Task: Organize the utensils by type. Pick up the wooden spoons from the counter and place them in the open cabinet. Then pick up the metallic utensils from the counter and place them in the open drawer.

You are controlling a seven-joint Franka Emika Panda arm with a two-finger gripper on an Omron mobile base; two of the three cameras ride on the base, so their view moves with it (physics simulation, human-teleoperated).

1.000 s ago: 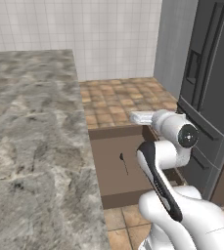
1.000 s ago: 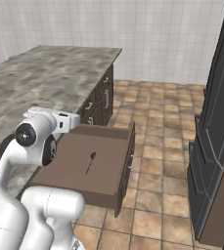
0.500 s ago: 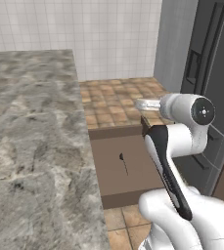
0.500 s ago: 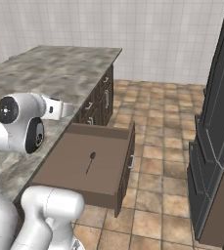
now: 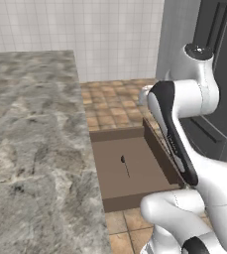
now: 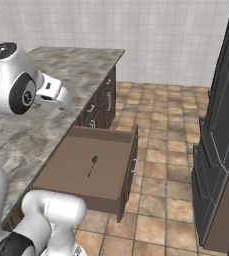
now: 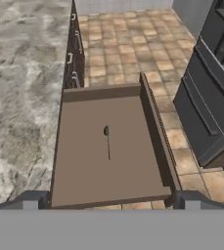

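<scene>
The open drawer (image 7: 152,128) stands pulled out from under the counter (image 7: 20,73), and a thin dark metallic utensil (image 7: 107,141) with a tiny head lies on its flat brown bottom. My gripper (image 7: 111,201) hovers high above the drawer's front end, looking down into it, its fingertips (image 7: 31,200) wide apart, open and holding nothing. The same dark utensil (image 5: 125,165) (image 6: 92,165) shows in both base views inside the drawer (image 5: 158,151) (image 6: 132,150), beside the marbled counter (image 5: 30,124) (image 6: 71,65). The wooden spoons and the open cabinet are out of view.
A tall dark fridge unit (image 6: 221,125) (image 5: 219,74) stands across the tiled floor (image 6: 161,165) from the drawer. Lower cabinets with metal handles (image 6: 105,100) run under the counter beyond the drawer. A white tiled wall (image 5: 110,34) closes the back.
The arm has lifted, carrying the hand up and away from the drawer. The dark utensil stays lying in the drawer. The jaws remain open.
</scene>
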